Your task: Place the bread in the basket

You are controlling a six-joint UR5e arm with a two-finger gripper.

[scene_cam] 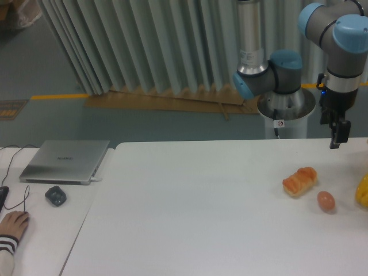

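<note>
The bread (300,180), a small golden-orange ridged bun, lies on the white table (195,218) at the right. My gripper (336,141) hangs above the table's far right edge, behind and to the right of the bread and well clear of it. Its dark fingers point down with nothing between them. They overlap from this angle, so I cannot tell whether they are open or shut. No basket shows in this view.
A small brown egg-shaped thing (326,200) lies just right of and in front of the bread. A bright yellow thing (363,192) is cut off by the right edge. On the left side table are a closed laptop (66,161), a dark mouse (56,196) and a person's hand (12,224).
</note>
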